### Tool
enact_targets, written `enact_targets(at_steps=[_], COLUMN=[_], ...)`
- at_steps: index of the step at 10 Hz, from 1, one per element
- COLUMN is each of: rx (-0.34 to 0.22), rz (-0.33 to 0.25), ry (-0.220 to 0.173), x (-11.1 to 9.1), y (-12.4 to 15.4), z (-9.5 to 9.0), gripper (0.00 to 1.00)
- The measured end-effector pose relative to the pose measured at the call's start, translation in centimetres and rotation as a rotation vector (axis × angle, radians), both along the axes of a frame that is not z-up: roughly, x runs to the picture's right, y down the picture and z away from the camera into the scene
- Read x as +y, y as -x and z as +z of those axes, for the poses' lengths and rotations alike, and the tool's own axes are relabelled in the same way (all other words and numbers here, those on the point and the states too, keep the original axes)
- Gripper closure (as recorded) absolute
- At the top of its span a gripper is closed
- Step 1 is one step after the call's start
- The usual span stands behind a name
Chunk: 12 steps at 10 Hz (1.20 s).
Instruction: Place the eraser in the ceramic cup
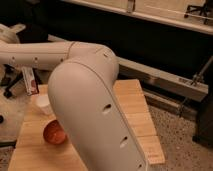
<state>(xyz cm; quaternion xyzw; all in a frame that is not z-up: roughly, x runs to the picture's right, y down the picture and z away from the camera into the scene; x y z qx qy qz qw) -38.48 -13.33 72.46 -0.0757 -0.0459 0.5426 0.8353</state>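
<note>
Seen over the back-left corner of the wooden table [135, 115], the eraser [30, 80] is seen on end, a white face with a red band low down and a dark edge. It shows just beneath the robot's forearm [40, 54]; whether it rests on the wood or hangs above it cannot be told. The ceramic cup [43, 103], small, white and upright, sits on the table below it in the view and a little to the right, apart from it. Nearer the camera than the cup lies an orange-red bowl [54, 132], close to the cup but not touching it.

The upper arm [95, 115], a broad pale shell, fills the middle of the view and hides much of the tabletop. The forearm runs from it out past the left edge, and hides the gripper just above the eraser. Whether its fingers are closed on the eraser cannot be told.

The tabletop is made of light wooden slats. Around it is a speckled floor [185, 140]; behind, a grey metal rail [160, 77] runs along a dark wall, with a pale counter [165, 12] above.
</note>
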Motion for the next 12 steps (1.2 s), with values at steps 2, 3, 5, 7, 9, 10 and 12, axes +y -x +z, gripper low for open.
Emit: enact_targets(at_steps=[2, 3, 5, 7, 9, 10, 12], rx=[-0.003, -0.002, -0.008, -0.037, -0.095, -0.125, -0.183], rz=[0.004, 0.007, 0.008, 0.003, 0.004, 0.005, 0.000], ry=[0.030, 0.048, 0.070, 0.099, 0.142, 0.156, 0.179], x=[0.7, 1.2, 1.9, 2.9, 4.0, 4.3, 5.3], y=[-1.1, -2.0, -2.7, -3.1, -3.2, -3.0, -2.9], z=[4.0, 6.2, 8.8, 10.6, 10.7, 10.2, 8.9], gripper=[1.00, 1.00, 1.00, 1.00, 1.00, 1.00, 1.00])
